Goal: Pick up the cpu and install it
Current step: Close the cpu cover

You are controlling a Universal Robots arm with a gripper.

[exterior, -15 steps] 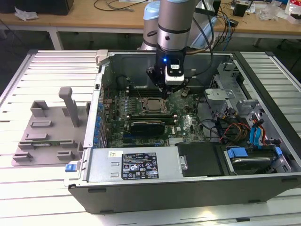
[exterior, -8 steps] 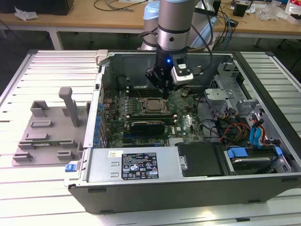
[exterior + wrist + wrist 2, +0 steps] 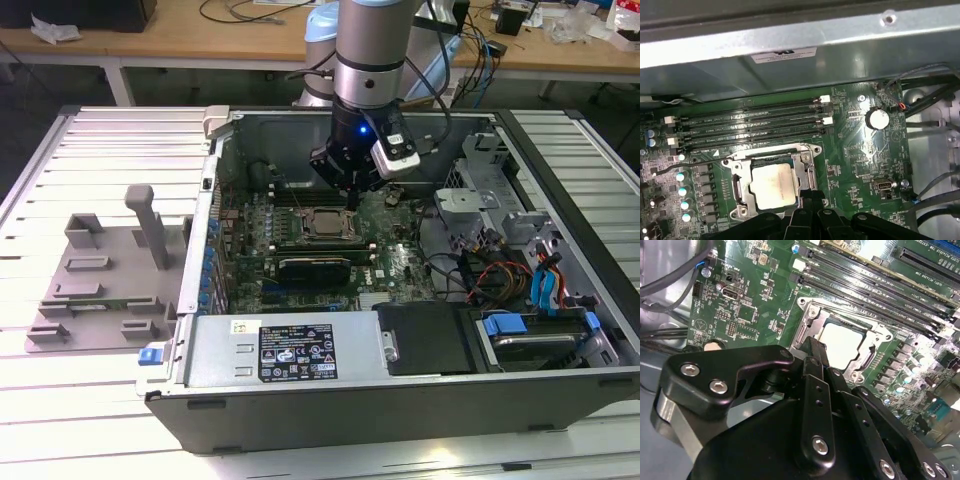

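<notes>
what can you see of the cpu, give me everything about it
The cpu is a flat square chip with a pale, shiny metal top that catches glare in both wrist views. It lies flat in the socket on the green motherboard, the socket's metal frame around it, next to the memory slots. The gripper hangs by one edge of the socket, shut, not holding the chip; whether it touches the chip cannot be told.

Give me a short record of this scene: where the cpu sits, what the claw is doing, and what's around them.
cpu: lying flat in the socket on the motherboard
claw: shut, holding nothing, tip at the socket's edge beside the cpu
contact: cannot tell whether the claw touches the socket
memory slots: alongside the socket
case: open, motherboard facing up
</notes>
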